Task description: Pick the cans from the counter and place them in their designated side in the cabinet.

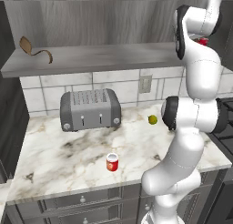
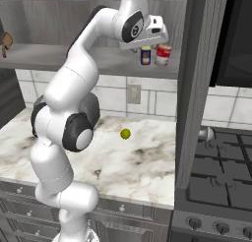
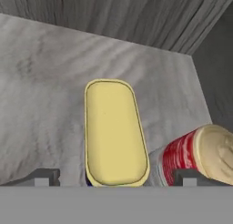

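Kitchen interior. A wall of pale rectangular tiles point(image 1: 113, 89) with grey grout rises behind the worktop and carries an outlet plate point(image 1: 145, 83). A silver four-slot toaster point(image 1: 90, 109) stands against it. To the right sits a black stove point(image 2: 216, 179) with grates and front knobs, under a dark unit, possibly a microwave point(image 2: 231, 37). A tall dark grey panel point(image 2: 197, 83) stands between. Lighting is even and diffuse.

My own arm point(image 1: 198, 59) hides the shelf end beyond my fingers point(image 3: 116, 176); between them the blue can point(image 3: 116, 132) shows just its yellow top, its lower edge cut off.
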Robot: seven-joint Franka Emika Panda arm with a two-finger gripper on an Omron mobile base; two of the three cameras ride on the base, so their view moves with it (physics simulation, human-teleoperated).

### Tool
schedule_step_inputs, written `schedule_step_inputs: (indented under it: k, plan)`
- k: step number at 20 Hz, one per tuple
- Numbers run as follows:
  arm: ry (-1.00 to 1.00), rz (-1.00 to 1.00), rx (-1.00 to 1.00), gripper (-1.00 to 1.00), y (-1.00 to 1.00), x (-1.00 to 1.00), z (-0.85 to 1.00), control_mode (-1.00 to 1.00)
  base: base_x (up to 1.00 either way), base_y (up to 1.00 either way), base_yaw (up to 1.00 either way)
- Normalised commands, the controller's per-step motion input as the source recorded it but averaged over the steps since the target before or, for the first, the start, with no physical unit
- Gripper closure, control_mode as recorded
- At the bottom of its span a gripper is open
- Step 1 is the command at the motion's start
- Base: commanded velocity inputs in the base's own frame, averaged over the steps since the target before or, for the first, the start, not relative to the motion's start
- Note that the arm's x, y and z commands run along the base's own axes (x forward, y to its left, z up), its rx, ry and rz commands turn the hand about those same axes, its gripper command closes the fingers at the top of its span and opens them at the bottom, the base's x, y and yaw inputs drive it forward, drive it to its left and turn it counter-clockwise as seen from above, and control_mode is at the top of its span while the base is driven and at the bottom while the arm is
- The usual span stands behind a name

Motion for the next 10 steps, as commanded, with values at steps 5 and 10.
schedule_step_inputs:
  k: [5, 10]
  plan:
    - [-0.11, 0.04, 0.00, -1.00, 0.00, -0.22, 0.01, -1.00, 0.00, 0.00, 0.00]
    - [-0.12, 0.04, 0.00, -1.00, 0.02, -0.33, 0.00, -1.00, 0.00, 0.00, 0.00]
